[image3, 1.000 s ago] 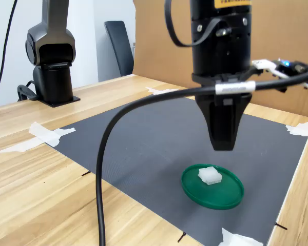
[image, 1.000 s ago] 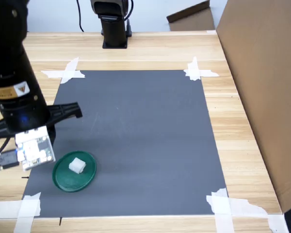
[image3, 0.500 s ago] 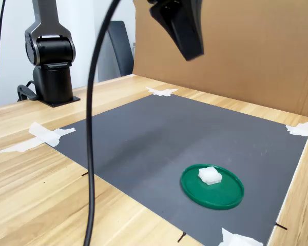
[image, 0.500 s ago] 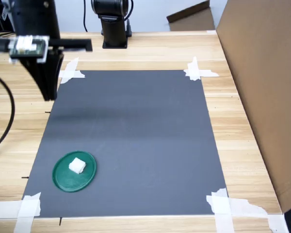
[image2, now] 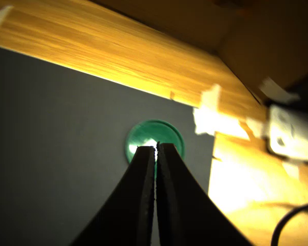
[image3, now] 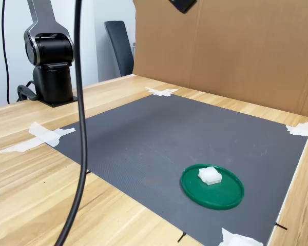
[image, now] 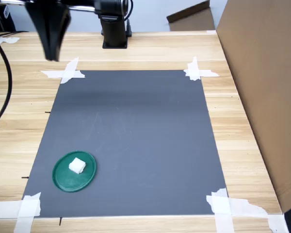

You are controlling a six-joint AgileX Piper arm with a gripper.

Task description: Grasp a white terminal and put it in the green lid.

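Note:
The white terminal lies inside the green lid, on the grey mat's near-left corner in the first exterior view. High above the table, far from the lid, my gripper hangs with only its dark fingers showing in both exterior views. In the wrist view the gripper is shut with nothing between its fingers. From there the green lid shows small and far below, partly hidden behind the fingertips.
A grey mat is taped to the wooden table with white tape at its corners. A cardboard wall stands along the first exterior view's right. The arm's base stands at the back, and a black cable hangs down.
My gripper has risen from above the lid and moved back toward the arm's base. The terminal has stayed in the lid.

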